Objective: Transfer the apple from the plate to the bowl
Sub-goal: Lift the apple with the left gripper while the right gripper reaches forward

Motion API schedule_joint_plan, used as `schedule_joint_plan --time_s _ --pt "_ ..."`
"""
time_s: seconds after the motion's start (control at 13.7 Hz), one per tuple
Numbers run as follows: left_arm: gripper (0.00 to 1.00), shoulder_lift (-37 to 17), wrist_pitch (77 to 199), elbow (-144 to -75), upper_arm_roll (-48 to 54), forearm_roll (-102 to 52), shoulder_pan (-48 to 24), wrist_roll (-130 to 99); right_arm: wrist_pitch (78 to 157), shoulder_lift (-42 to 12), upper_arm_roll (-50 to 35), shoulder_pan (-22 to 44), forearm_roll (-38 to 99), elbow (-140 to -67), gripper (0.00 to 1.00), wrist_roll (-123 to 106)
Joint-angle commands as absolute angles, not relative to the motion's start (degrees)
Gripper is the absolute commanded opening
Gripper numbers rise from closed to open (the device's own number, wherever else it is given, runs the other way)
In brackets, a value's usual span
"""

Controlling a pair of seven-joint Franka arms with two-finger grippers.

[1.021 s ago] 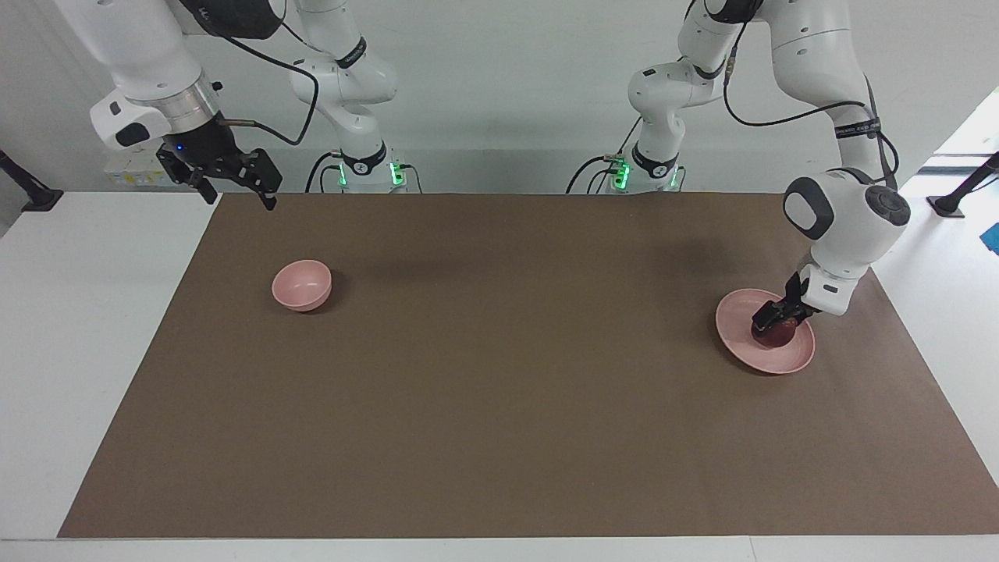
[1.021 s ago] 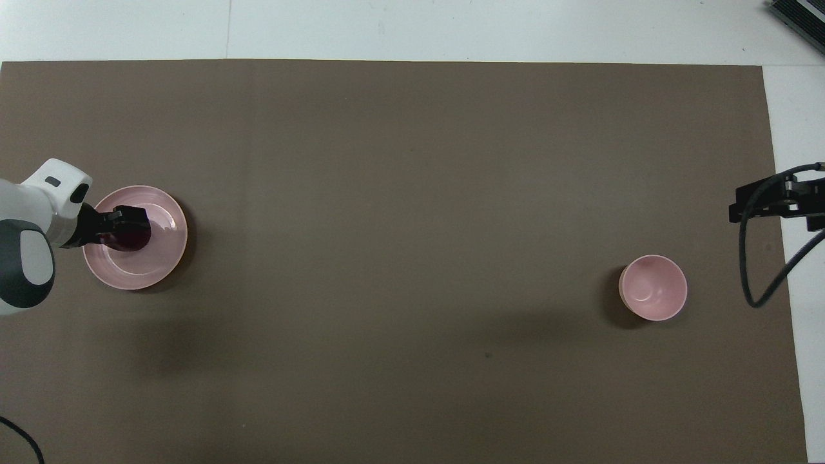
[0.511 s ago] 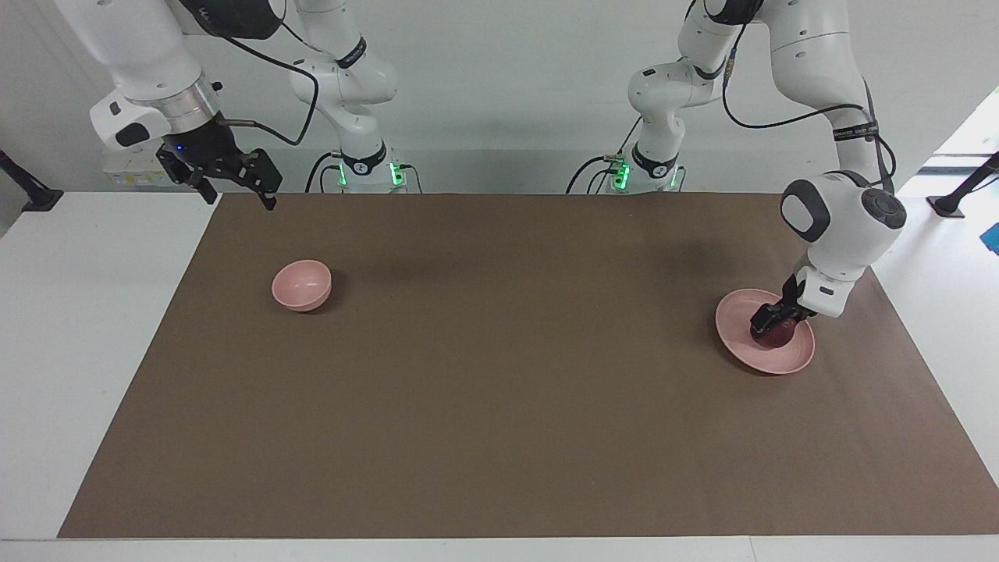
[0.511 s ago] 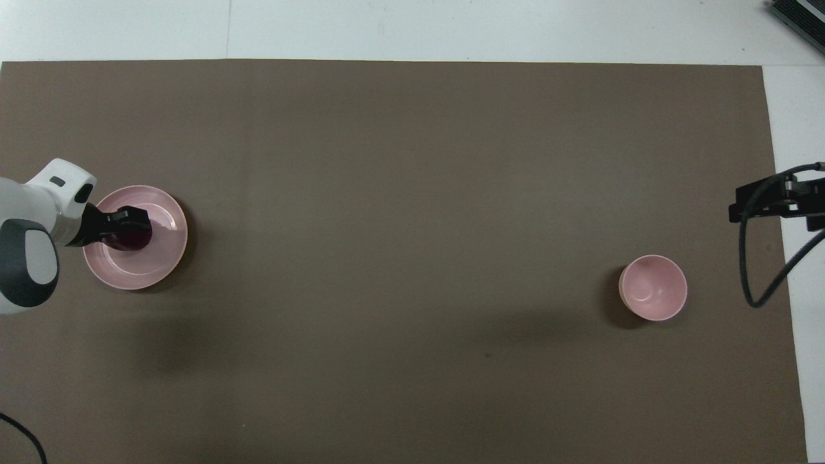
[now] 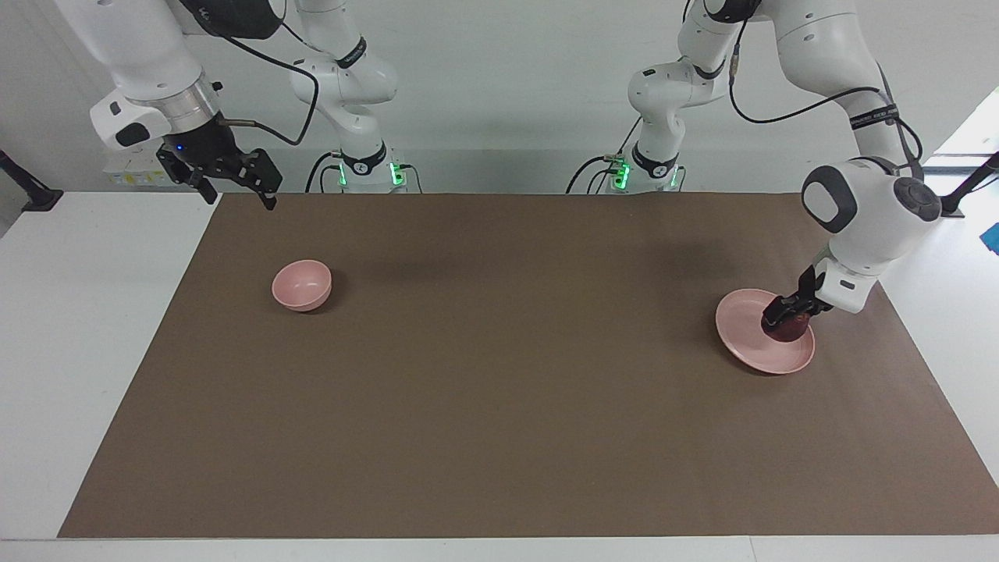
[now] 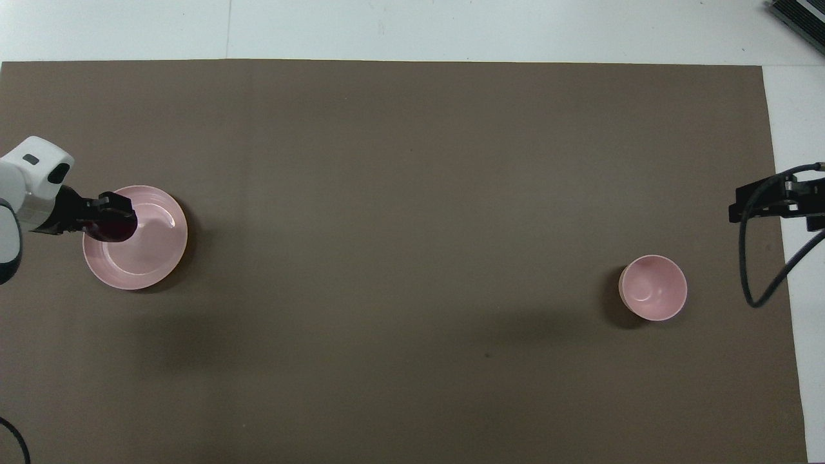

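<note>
On the white table lies a brown mat, with the pink plate toward the left arm's end and the smaller pink bowl well apart, toward the right arm's end. Over the plate's rim, the left gripper pinches the dark red apple. Over the mat's side edge the right gripper waits in the air, fingers spread.

apple over plate, bowl well apart
</note>
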State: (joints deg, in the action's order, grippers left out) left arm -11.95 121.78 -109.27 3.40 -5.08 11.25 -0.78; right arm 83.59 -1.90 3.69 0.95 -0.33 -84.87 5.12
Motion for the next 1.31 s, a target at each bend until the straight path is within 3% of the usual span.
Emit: schedule_joint_plan --time_s 0.0,0.44,0.66,0.95,1.24 --pt "0.0 -10.1 118.1 -106.0 3.1 -11.3 10.7 -1.8 83.1 -1.7 3.3 0.3 0.4 -84.6 1.0 4.0" --pt "0.0 -4.1 115.3 -105.1 3.8 -21.8 10.3 -4.7 84.2 -1.2 3.3 0.8 0.3 -85.8 1.0 3.4" --pt "0.0 -2.0 112.6 -105.1 4.2 -29.2 10.2 -6.9 92.4 4.0 3.2 1.8 0.4 -96.1 1.0 3.1" --pt "0.0 0.0 111.4 -105.1 5.9 -35.7 10.2 -7.9 92.6 4.6 2.9 5.0 2.6 -100.7 1.0 2.3" --pt "0.0 1.9 109.3 -105.6 6.3 -44.8 10.4 -7.3 93.9 6.2 3.0 4.4 17.6 -107.0 1.0 4.0"
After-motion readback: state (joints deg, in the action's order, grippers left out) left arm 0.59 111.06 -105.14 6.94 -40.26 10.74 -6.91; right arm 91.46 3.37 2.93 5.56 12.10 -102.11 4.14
